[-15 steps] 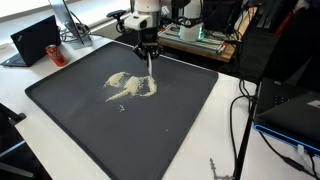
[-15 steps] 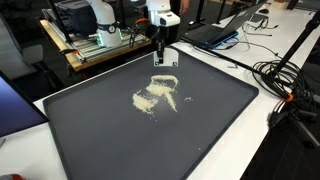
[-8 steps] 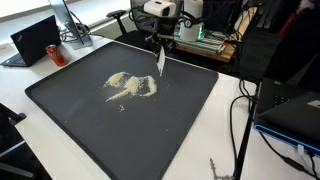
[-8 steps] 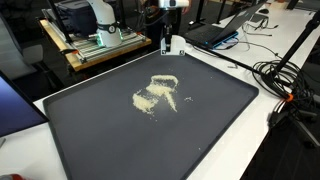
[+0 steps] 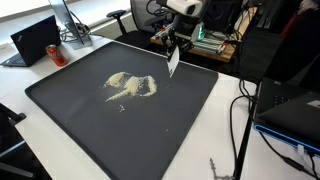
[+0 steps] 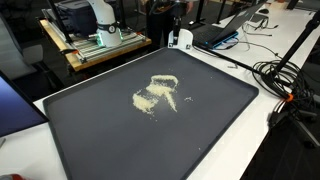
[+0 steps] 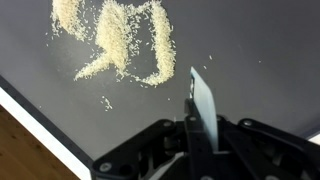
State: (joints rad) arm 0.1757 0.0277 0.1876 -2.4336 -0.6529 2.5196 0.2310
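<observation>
My gripper (image 5: 172, 47) is shut on a thin white flat scraper blade (image 5: 173, 61) that hangs below the fingers, held above the far edge of the dark tray. It also shows in an exterior view (image 6: 178, 38). In the wrist view the blade (image 7: 203, 103) sticks out from between the closed fingers (image 7: 196, 140). A pile of pale grain (image 5: 130, 86) lies spread in loops on the dark tray (image 5: 80, 120), also in an exterior view (image 6: 158, 92) and at the top of the wrist view (image 7: 120, 40), apart from the blade.
A laptop (image 5: 38, 40) stands on the white table beside the tray. A wooden bench with equipment (image 6: 95, 40) lies behind the tray. Cables (image 6: 285, 70) trail over the table. A second laptop (image 6: 235, 22) is at the back.
The gripper has carried the blade away from the grain, up and over toward the tray's far edge. The grain pile has not moved.
</observation>
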